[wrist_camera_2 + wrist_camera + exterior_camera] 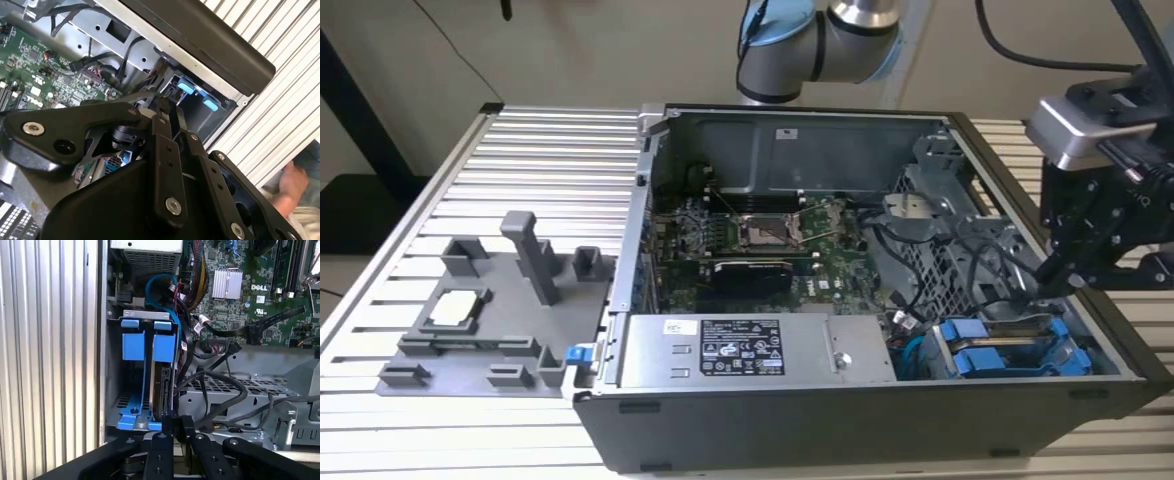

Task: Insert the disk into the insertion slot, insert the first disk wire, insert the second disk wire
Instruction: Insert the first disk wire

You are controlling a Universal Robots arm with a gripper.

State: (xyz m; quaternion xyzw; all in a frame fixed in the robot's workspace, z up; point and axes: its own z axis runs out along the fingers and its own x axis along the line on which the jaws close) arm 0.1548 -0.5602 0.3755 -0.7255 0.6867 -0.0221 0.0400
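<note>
The disk (161, 385) stands on edge in its blue carrier (164, 345) inside the insertion slot (112, 365), beside a second blue carrier (134, 345). In the exterior view the blue carriers (1001, 352) sit in the case's near corner on the exterior view's right. My gripper (176, 421) hangs right at the disk's open end, its fingers (167, 432) close together on a black disk wire (200, 377) that arcs up toward the motherboard. In the exterior view my gripper (1058, 285) reaches down into the case just above the carriers. The second wrist view shows the fingertips (161, 117) over the blue tabs (187, 88).
Loose black cables (235, 400) cross the perforated metal cage (225, 385) beside the disk. The grey labelled power-supply box (747, 350) and the motherboard (747, 240) fill the case. A grey fixture (494, 300) stands on the slatted table (534, 170). A person's hand (292, 180) rests outside the case.
</note>
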